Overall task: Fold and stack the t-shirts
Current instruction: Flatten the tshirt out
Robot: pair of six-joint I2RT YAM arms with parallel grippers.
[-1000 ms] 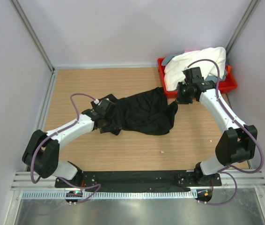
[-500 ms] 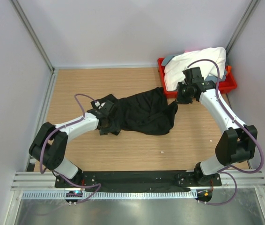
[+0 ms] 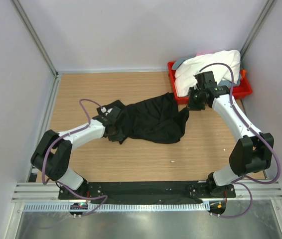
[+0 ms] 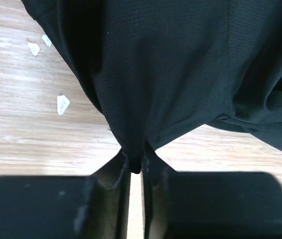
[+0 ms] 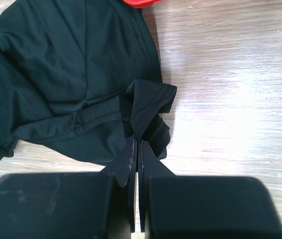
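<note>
across the middle of the wooden table (image 3: 76,94) the black t-shirt (image 3: 153,119) lies crumpled and spread. the left gripper (image 4: 136,163) is clenched on its left edge, and the right gripper (image 5: 137,144) pinches a fold at its right end, just beside the red tray (image 3: 246,90), where the white t-shirt (image 3: 208,67) is heaped above the rim.
</note>
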